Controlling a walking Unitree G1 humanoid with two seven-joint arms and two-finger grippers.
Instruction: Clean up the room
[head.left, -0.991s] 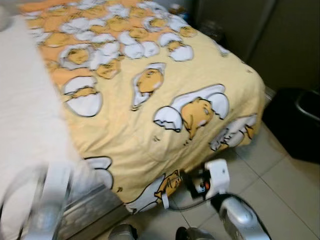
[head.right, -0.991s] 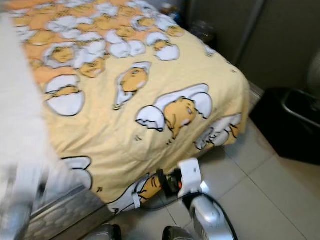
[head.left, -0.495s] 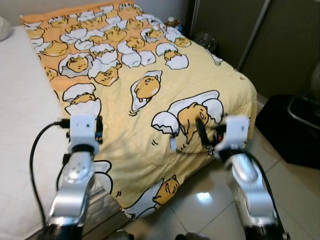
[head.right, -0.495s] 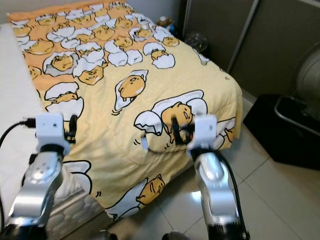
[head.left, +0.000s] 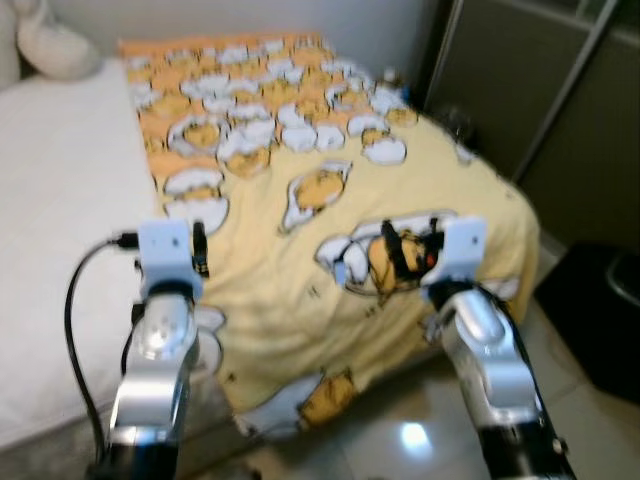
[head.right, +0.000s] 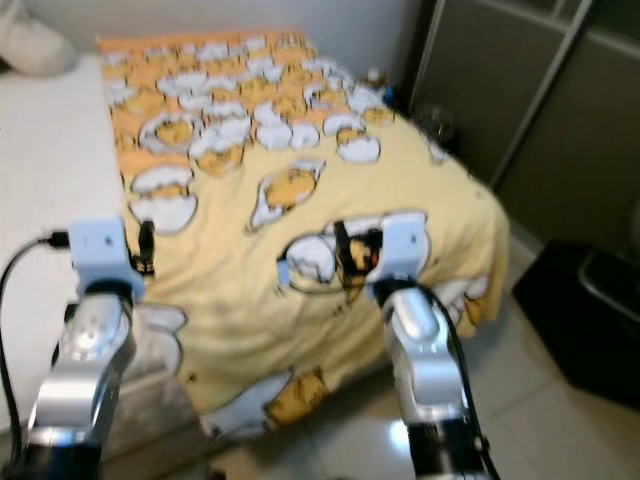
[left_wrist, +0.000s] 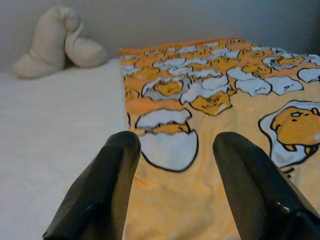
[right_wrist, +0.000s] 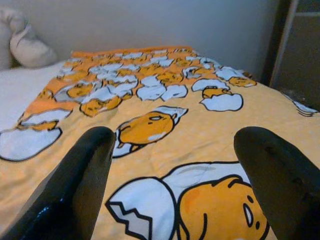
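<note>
I have both silver arms raised over the foot of the bed. The yellow-and-orange quilt printed with cartoon egg-yolk figures in cracked white shells (head.left: 330, 200) lies spread flat over the robot's right half of the bed, and its near edge hangs down toward the pale glossy tiled floor (head.left: 420, 440). The white bare mattress sheet (head.left: 60, 220) takes the left half.

My left claw (left_wrist: 175, 187) hangs over the quilt's left edge, right at the seam with the white sheet — fingers spread, a clear gap between them, nothing in it. My right claw (right_wrist: 175, 190) sits above the quilt near the foot corner, over one of the big shell prints; its fingers are spread wide, also empty. I cannot tell from the head views whether either claw touches the fabric — the wrist views show fabric well below the tips.

A lumpy cream-white pillow or plush (left_wrist: 55, 40) rests at the head of the bed against the grey wall (right_wrist: 165, 22). To the robot's right stands a dark sliding-door wardrobe with a metal frame (head.left: 560, 90), and a black boxy thing (head.right: 590, 310) sits on the floor beside the bed's foot. Head views are slightly blurred.
</note>
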